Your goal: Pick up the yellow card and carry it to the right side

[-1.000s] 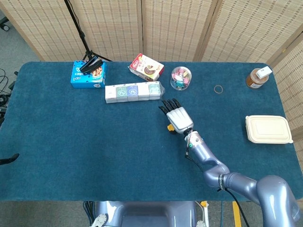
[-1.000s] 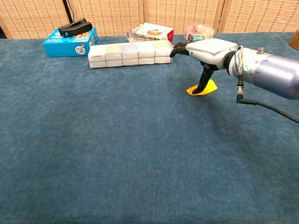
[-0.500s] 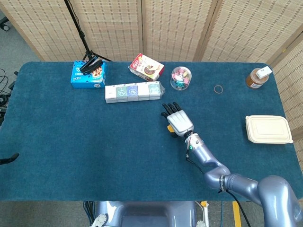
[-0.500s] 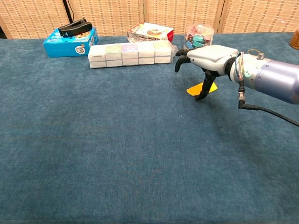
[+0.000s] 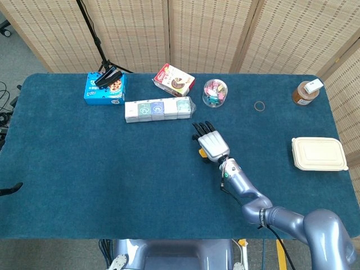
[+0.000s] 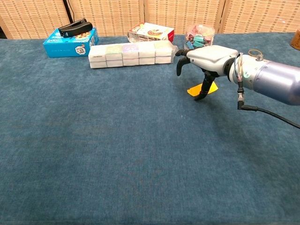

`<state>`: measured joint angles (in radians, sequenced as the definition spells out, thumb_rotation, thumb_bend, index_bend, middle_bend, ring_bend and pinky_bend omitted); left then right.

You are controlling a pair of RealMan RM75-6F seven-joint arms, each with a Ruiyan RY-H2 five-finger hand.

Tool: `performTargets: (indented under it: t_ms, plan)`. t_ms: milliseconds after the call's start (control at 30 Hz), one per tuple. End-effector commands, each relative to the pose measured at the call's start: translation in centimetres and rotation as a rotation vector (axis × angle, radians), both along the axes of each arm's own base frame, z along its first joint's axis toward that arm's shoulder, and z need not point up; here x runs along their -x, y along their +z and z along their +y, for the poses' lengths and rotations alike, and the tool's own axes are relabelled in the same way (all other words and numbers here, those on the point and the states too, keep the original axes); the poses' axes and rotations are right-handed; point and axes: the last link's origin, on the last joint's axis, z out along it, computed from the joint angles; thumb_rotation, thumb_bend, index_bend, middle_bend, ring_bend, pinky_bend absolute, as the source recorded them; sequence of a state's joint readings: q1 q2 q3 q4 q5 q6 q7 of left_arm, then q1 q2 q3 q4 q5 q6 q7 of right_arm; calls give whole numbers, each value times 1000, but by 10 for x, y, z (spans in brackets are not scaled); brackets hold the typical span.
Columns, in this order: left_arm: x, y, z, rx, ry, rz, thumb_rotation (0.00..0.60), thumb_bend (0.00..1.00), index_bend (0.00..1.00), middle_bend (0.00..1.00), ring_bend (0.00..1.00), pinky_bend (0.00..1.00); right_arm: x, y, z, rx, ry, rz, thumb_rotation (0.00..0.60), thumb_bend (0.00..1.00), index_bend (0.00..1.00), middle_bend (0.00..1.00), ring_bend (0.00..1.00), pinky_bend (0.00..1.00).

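The yellow card lies on the blue table near its middle; in the head view only a sliver of it peeks out from under the left side of my right hand. In the chest view the card sits at table level, with one edge perhaps slightly raised. My right hand hovers palm-down just above it. Its thumb reaches down across the card's front and its fingers curl downward, apart from the thumb. I see no firm pinch on the card. My left hand shows only as a dark fingertip at the left edge of the head view.
A row of white boxes lies just behind the hand, with a blue box, a snack box and a jar of clips further back. At the right are a ring, a brown jar and a beige lidded container.
My right hand has barely moved; its thumb pressed flat on the card before and now only reaches down across it. The card stays in place.
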<state>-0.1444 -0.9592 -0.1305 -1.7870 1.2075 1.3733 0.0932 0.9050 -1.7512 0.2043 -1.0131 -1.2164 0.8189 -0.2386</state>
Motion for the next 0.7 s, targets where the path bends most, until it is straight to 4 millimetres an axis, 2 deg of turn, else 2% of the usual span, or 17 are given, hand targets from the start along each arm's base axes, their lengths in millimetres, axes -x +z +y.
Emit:
performTargets:
  t_ms: [33, 367, 600, 700]
  plan:
    - [0, 0, 0, -1, 0, 0, 600, 0, 0, 0, 0, 0, 0, 0, 0, -1, 0, 0, 600, 0, 303, 0, 0, 0]
    - [0, 1, 0, -1, -1, -2, 600, 0, 0, 0, 0, 0, 0, -2, 1, -5, -3, 0, 600, 16, 323, 0, 0, 0]
    - [0, 1, 0, -1, 0, -2, 600, 0, 0, 0, 0, 0, 1, -2, 1, -9, -5, -5, 600, 199, 334, 0, 0, 0]
    - [0, 0, 0, 2, -1, -2, 600, 0, 0, 0, 0, 0, 1, -1, 1, -8, -4, -4, 600, 224, 333, 0, 0, 0]
